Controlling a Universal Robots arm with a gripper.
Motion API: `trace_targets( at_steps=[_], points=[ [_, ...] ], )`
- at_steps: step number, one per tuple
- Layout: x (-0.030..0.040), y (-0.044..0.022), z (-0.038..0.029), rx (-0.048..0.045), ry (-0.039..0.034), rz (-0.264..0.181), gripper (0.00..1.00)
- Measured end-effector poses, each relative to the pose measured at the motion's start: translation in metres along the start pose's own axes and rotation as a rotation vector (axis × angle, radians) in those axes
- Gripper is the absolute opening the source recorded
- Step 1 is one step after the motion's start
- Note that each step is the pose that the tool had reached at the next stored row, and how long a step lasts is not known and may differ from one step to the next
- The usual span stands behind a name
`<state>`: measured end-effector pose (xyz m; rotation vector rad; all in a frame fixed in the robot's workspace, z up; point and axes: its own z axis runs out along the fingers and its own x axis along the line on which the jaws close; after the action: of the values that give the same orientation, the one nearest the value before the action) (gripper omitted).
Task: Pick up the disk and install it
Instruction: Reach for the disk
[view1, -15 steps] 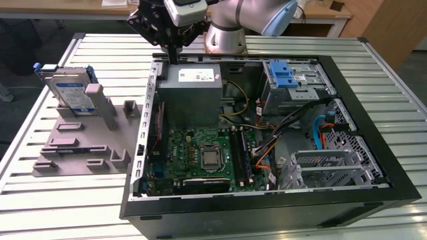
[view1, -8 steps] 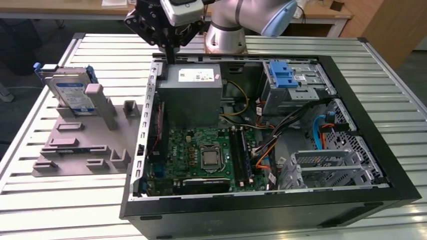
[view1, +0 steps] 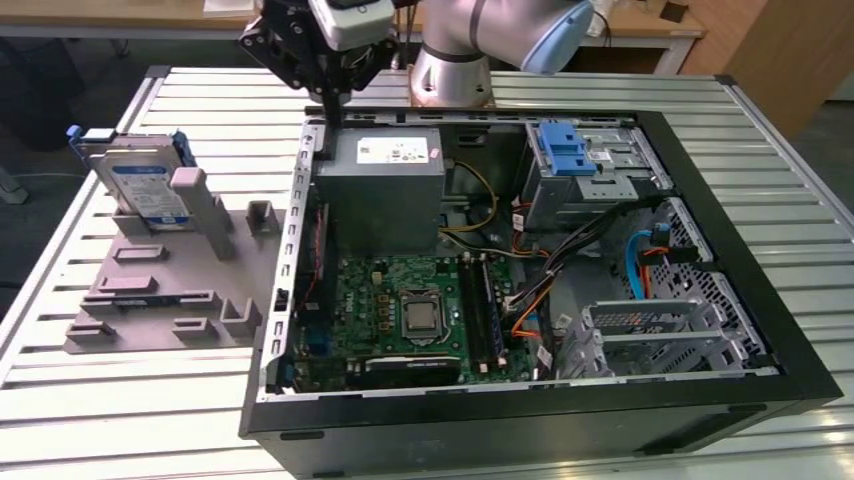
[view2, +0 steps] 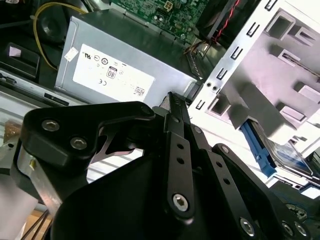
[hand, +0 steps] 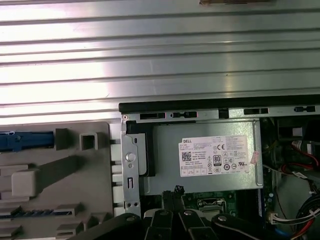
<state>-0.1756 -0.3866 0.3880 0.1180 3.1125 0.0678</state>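
**Empty tool, disk apart**

Exterior view: tool (view1: 330, 103), fingers together and empty, over the computer case's (view1: 534, 410) far edge. Disk (view1: 144, 185) upright in a grey holder (view1: 147, 290) on the desk (view1: 107, 420), well toward the exterior view's left.

Second wrist view: disk (view2: 286, 154) apart from tool (view2: 171, 96).

First wrist view: tool (hand: 177, 190) near power supply (hand: 210, 157).

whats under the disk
The disk stands tilted on a grey stand, which lies on the slatted table. A post of the stand covers its lower edge, so the slot is hidden.
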Motion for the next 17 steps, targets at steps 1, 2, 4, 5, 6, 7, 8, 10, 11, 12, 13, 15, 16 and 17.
trace_targets(
  at_steps=[1,2,4,5,6,7,8,10,11,12,13,15,16,17],
  points=[
    [0.0012,0.0005,0.0001,0.0,0.0001,0.0,0.11],
    [0.0025,0.0012,0.0001,0.0001,0.0006,0.0,0.11],
    [0.0058,0.003,0.0003,0.0002,0.0017,0.0,0.11],
    [0.008,0.0039,0.0004,0.0002,0.0022,0.0,0.11],
    [0.0101,0.0049,0.0006,0.0002,0.0028,0.0,0.11],
    [0.0119,0.0055,0.0007,0.0004,0.0041,0.0,0.11],
    [0.013,0.0057,0.0007,0.0007,0.0055,0.0,0.11],
    [0.0131,0.0057,0.0008,0.0006,0.0054,0.0,0.11],
    [0.0131,0.0057,0.0008,0.0006,0.0054,0.0,0.11],
    [0.0131,0.0057,0.0008,0.0006,0.0055,0.0,0.11],
    [0.0132,0.0057,0.0009,0.0005,0.0053,0.0,0.11],
    [0.0152,0.0056,0.0009,0.0004,0.0052,0.0,0.11],
    [0.0166,0.0056,0.0009,0.0005,0.0053,0.0,0.11],
    [0.018,0.0056,0.0008,0.0005,0.0054,0.0,0.11]
  ],
)
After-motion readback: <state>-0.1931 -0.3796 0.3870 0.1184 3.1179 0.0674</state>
